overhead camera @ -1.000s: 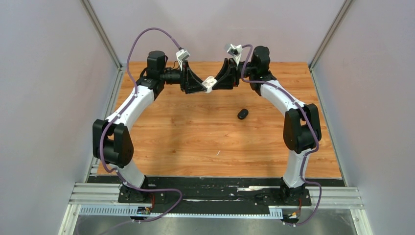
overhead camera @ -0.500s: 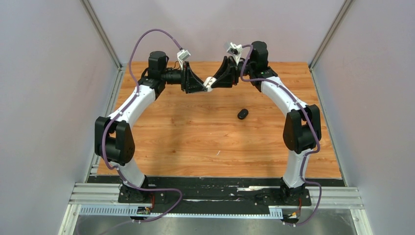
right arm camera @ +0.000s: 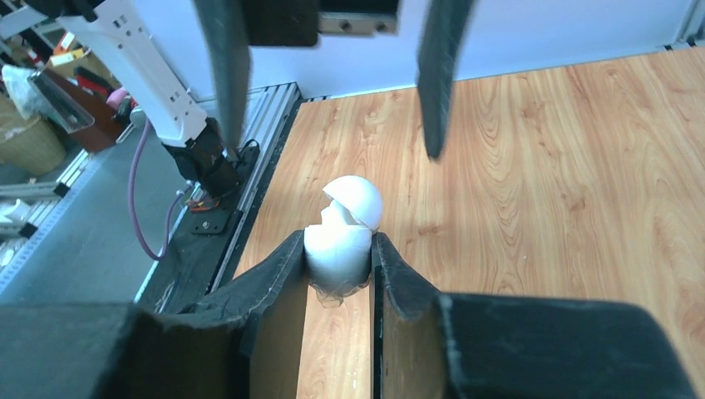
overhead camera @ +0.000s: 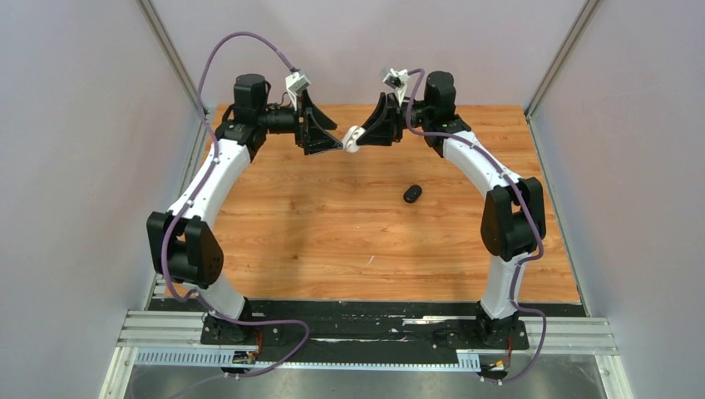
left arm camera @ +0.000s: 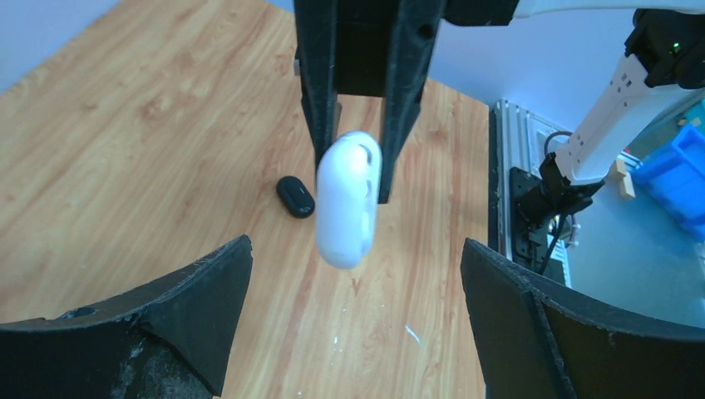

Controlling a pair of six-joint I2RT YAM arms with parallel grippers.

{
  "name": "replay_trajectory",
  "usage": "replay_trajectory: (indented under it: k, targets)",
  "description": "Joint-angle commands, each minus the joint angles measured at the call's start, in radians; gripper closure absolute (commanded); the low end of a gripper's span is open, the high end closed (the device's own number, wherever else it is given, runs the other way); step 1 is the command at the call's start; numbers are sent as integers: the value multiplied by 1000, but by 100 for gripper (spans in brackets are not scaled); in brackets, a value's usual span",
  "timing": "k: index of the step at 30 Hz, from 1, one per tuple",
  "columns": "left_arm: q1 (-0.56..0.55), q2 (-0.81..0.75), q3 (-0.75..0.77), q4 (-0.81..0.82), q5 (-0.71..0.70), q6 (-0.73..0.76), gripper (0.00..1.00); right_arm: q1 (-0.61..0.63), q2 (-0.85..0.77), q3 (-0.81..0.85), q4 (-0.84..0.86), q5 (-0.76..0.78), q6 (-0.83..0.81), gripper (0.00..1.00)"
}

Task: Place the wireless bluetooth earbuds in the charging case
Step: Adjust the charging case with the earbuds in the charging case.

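Observation:
My right gripper (overhead camera: 361, 135) is shut on a white oval charging case (overhead camera: 352, 138), held in the air over the far middle of the table. In the right wrist view the case (right arm camera: 341, 237) is pinched between both fingers, its lid (right arm camera: 356, 199) slightly ajar at the far end. My left gripper (overhead camera: 336, 137) faces it from the left, open wide and apart from it. In the left wrist view the case (left arm camera: 349, 199) hangs from the right gripper (left arm camera: 353, 166), beyond my spread left fingertips (left arm camera: 220, 274). A black oval case (overhead camera: 412, 193) lies on the table. No earbuds show.
The wooden table (overhead camera: 316, 233) is walled by grey panels on the left, right and back. The black case (left arm camera: 295, 196) lies closed below and to the right of the held case. Both arm bases sit on the black rail (overhead camera: 366, 320) at the near edge.
My left gripper has opened wide and drawn back to the left, away from the white case. The right gripper has stayed put, still holding the case.

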Motion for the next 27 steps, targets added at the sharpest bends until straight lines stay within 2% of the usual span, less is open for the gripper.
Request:
replay_trajectory:
  k: [1, 2, 4, 9, 12, 15, 17, 19, 23, 27]
  targets:
    - [5, -89, -23, 66, 5, -3, 0, -9, -12, -20, 140, 60, 164, 100]
    - [-2, -89, -60, 157, -13, -59, 0, -9, -7, -25, 163, 62, 195, 100]
    - [-33, -82, -73, 175, -59, -26, 0, -9, -1, -31, 202, 58, 242, 100]
    - [-124, -45, -49, 126, -156, 99, 0, -9, 10, -37, 226, 88, 314, 100]
    - [-157, -36, -21, 39, -228, 221, 0, -9, 18, -55, 278, 113, 380, 100]
    - [-180, -62, -27, 5, -255, 277, 0, -9, 22, -55, 245, 192, 401, 100]
    - [-211, -93, -34, -51, -341, 419, 0, -8, 27, -45, 174, 268, 409, 100]
    - [-247, -125, -62, -62, -427, 496, 0, -9, 35, -33, 121, 339, 437, 100]
    - [-318, -147, -123, -18, -663, 521, 0, -6, 69, 14, 31, 412, 472, 100]
    - [-343, -151, -147, 23, -785, 535, 6, -5, 76, 18, 60, 381, 494, 100]
